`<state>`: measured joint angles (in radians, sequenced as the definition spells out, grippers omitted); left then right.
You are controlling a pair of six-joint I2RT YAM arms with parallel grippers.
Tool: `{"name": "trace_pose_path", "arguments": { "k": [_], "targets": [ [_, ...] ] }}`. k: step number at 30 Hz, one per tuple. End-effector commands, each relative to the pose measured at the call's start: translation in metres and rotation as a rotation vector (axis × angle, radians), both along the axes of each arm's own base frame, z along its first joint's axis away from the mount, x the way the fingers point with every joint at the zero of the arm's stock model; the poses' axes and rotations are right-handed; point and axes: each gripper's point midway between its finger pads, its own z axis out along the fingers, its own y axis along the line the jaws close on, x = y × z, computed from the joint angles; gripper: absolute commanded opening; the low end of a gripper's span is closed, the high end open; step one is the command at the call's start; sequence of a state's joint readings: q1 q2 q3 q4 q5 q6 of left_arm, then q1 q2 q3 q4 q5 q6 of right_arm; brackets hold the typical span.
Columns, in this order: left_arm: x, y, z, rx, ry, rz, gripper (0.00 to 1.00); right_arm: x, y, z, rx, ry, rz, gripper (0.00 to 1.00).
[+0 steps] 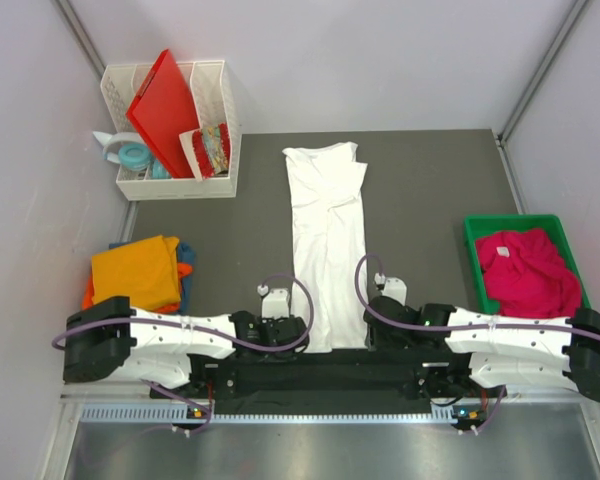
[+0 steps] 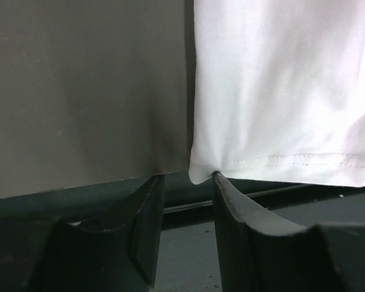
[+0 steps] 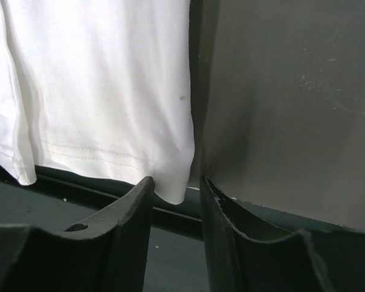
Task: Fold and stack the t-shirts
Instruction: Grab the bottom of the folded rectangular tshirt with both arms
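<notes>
Magenta t-shirt [image 1: 525,270] appears only from overhead.

A lab test cell: plain white walls [image 1: 330,60] enclose a grey-matted bench [image 1: 430,200].

The top camera looks straight down from high above the white t-shirt [image 1: 325,240]. The left wrist camera sits very close to its near left corner, and the right wrist camera to its near right corner. All three show that near hem.

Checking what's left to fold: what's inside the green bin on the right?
A crumpled magenta t-shirt fills the green bin. Anything beneath it is covered, so I cannot tell.
</notes>
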<state>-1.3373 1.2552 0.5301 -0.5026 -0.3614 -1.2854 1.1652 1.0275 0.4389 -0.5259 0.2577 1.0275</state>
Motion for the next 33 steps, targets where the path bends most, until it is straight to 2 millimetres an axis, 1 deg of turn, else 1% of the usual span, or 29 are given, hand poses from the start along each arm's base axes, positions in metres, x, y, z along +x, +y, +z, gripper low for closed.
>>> {"name": "trace_pose_path", "arguments": {
  "k": [1, 2, 5, 7, 9, 11, 19, 20, 24, 28, 31, 33],
  "targets": [
    [0.013, 0.000, 0.024, -0.039, -0.076, 0.039, 0.42, -0.010, -0.011, -0.007, -0.048, 0.031, 0.002, 0.38],
    [0.013, 0.004, 0.026, -0.029, -0.079, 0.038, 0.42, -0.010, -0.011, -0.006, -0.046, 0.031, 0.001, 0.37],
    [0.017, 0.005, 0.038, -0.047, -0.108, 0.043, 0.43, -0.010, -0.011, -0.006, -0.048, 0.030, 0.000, 0.38],
    [0.021, 0.004, 0.047, -0.062, -0.132, 0.049, 0.44, -0.010, -0.011, -0.007, -0.051, 0.033, -0.001, 0.38],
    [0.023, 0.003, 0.049, -0.061, -0.142, 0.043, 0.44, -0.010, -0.010, -0.008, -0.049, 0.032, 0.002, 0.38],
    [0.023, 0.002, 0.045, -0.049, -0.142, 0.039, 0.44, -0.010, -0.009, -0.009, -0.056, 0.033, 0.003, 0.38],
    [0.014, -0.008, 0.015, -0.013, -0.074, 0.015, 0.44, -0.009, -0.006, -0.006, -0.055, 0.026, 0.006, 0.38],
    [0.013, -0.005, 0.010, -0.001, -0.069, 0.017, 0.44, -0.009, -0.006, -0.006, -0.055, 0.027, 0.004, 0.38],
    [0.010, -0.006, -0.003, 0.012, -0.048, 0.011, 0.44, -0.009, -0.006, -0.006, -0.053, 0.026, 0.003, 0.38],
    [0.006, -0.007, -0.008, 0.018, -0.025, 0.005, 0.43, -0.011, -0.008, -0.008, -0.058, 0.031, 0.003, 0.38],
    [0.003, -0.003, -0.011, 0.030, -0.012, 0.001, 0.41, -0.012, -0.011, -0.009, -0.064, 0.034, 0.000, 0.38],
    [0.003, -0.001, -0.010, 0.023, -0.012, 0.002, 0.37, -0.012, -0.012, -0.009, -0.060, 0.034, -0.004, 0.38]
  ]
}}
